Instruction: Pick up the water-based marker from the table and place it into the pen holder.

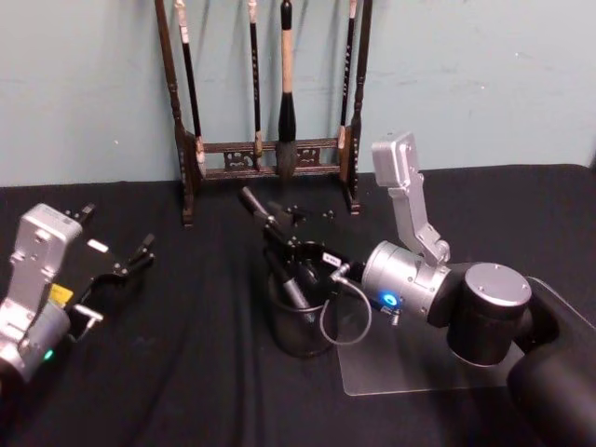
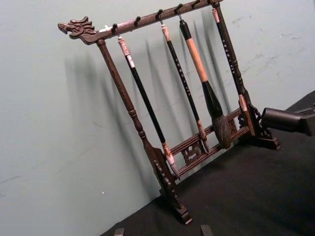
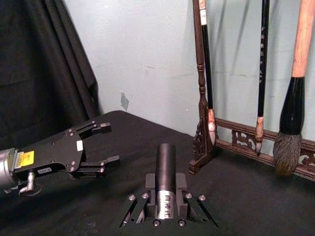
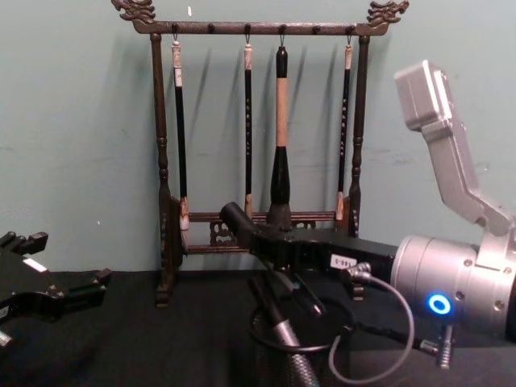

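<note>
Table: matte black surface; clear sheet lies on it under the R arm.
Pen holder: round black mesh cup, upright, centre of table, in front of the brush rack. One dark pen already stands in it, leaning.
Marker: dark cylinder w/ pale label, off the table, clamped in R gripper; tilted, top end up and toward the rack, lower end above the holder's mouth. Whether it touches the rim: can't tell.
R gripper: reaches in from the right, sits over the pen holder; fingers closed on the marker body, seen in wrist view w/ marker sticking out between them.
L gripper: left side of table, well apart from holder; fingers spread wide, nothing between them. Same in chest view and R wrist view.
Brush rack: tall dark wood, dragon-head ends, at back of table against the wall; four brushes hang from it, incl. one thick w/ tan handle.
Wall: pale green.
</note>
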